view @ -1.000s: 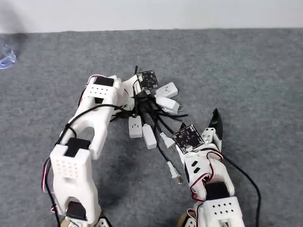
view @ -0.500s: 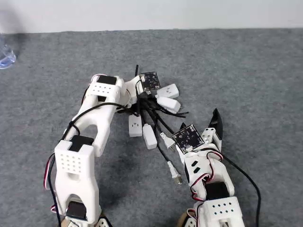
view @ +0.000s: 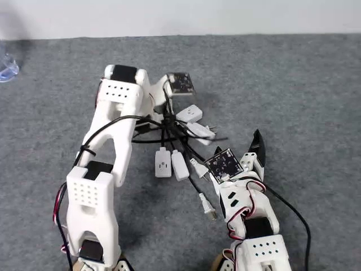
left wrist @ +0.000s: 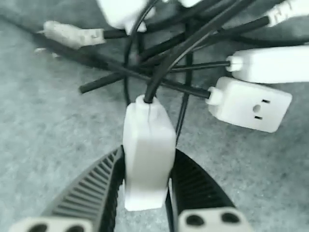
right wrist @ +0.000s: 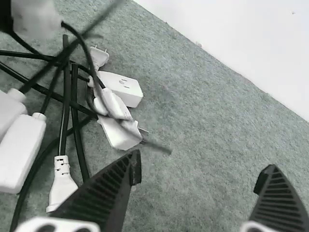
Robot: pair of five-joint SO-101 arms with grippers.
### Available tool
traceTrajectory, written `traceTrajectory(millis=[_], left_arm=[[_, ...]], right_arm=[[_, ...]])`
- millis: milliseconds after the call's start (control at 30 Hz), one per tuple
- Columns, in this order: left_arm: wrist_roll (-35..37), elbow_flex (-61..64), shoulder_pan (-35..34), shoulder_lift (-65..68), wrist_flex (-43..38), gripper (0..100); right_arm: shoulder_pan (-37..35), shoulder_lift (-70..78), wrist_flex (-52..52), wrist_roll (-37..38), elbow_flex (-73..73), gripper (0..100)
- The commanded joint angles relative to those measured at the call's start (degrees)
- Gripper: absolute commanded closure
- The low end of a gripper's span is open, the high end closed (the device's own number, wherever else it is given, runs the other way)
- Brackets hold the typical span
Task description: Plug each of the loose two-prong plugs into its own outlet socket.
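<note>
Raised higher above the carpet since the earlier frames, the left gripper (left wrist: 147,157) had dragged the tangle of cords (view: 169,121) along, its jaws clamped tight on a white block (left wrist: 147,128) at the tangle's edge. An outlet socket (left wrist: 251,104) lay just beside the tangle. A loose two-prong plug (view: 210,212) trailed out of the tangle toward the right gripper (right wrist: 203,162), which stood near the tangle, jaws wide apart and empty.

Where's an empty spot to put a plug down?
Bare carpet lies right of the right gripper, and also left of the left arm. It's crowded between the arms, where the cords and sockets tangle.
</note>
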Motion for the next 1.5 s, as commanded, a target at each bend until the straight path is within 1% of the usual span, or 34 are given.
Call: traceTrajectory(millis=[0, 167, 300, 467, 633, 733, 833, 1000, 1100, 1167, 1267, 1333, 1467], left_arm=[[3.43, -0.92, -1.14, -8.18, 1.85, 99], [3.43, 5.41, -1.85, -16.00, 1.85, 98], [3.43, 8.31, -4.92, -23.56, 1.85, 97], [3.34, 12.88, -11.69, -32.26, 1.85, 97], [3.34, 19.38, -19.52, -35.25, 1.67, 97], [3.25, 22.81, -24.18, -35.08, 1.14, 97], [3.25, 26.86, -29.10, -35.16, -1.32, 97], [2.90, 30.90, -42.11, -35.08, -5.19, 97], [-2.90, 37.05, -49.41, -34.20, -8.09, 97], [-6.68, 39.87, -53.89, -31.82, -11.87, 97], [-8.79, 39.87, -60.13, -26.37, -16.70, 97], [-10.20, 38.46, -62.51, -22.15, -14.95, 97], [-10.90, 32.40, -62.07, -13.19, -3.69, 97]], right_arm=[[-1.36, 0.84, -1.27, 0.44, 0.79, 62.7], [-1.36, 0.84, -1.27, 0.44, 0.79, 62.7], [-1.36, 0.84, -1.27, 0.44, 0.79, 62.7], [-1.36, 0.84, -1.27, 0.44, 0.79, 62.7], [-1.36, 0.84, -1.27, 0.44, 0.79, 62.7], [-1.36, 0.84, -1.27, 0.44, 0.79, 62.7], [-1.36, 0.84, -1.27, 0.44, 0.79, 62.7], [-1.36, 0.84, -1.27, 0.44, 0.79, 62.7], [-1.36, 0.84, -1.27, 0.44, 0.79, 62.7], [-1.36, 0.84, -1.19, 0.44, 0.79, 62.7], [-1.36, 0.84, -1.19, 0.44, 0.79, 62.7], [-1.36, 0.84, -1.19, 0.44, 0.79, 62.7], [-1.45, 0.84, -1.19, 0.44, 0.79, 62.7]])
